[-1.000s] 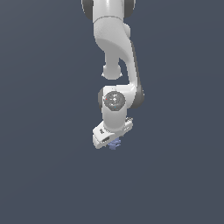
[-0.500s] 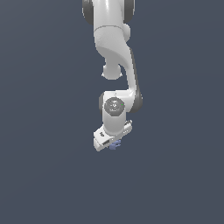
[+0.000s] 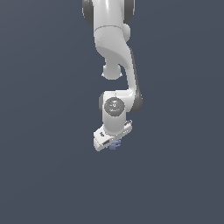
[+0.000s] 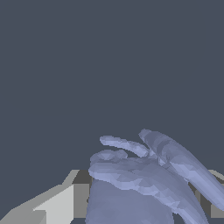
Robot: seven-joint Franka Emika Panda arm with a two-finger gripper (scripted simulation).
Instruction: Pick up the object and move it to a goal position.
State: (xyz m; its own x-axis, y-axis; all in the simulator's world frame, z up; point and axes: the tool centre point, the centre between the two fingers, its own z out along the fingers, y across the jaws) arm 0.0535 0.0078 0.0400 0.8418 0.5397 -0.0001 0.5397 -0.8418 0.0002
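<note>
The object is a tiny periwinkle-blue lumpy thing that peeks out under the white gripper in the exterior view. The arm hangs from the top of that view and the gripper is tilted, low in the middle of the frame. In the wrist view the object fills the near part of the picture, with finger-like ridges, sitting between the grey fingers. The gripper is shut on it. The fingertips are hidden behind the object.
A flat dark grey-blue background surrounds the arm on all sides. No other objects, edges or goal marker show in either view.
The wrist and gripper have shifted a little down over the second, still holding the object. The upper arm has hardly moved.
</note>
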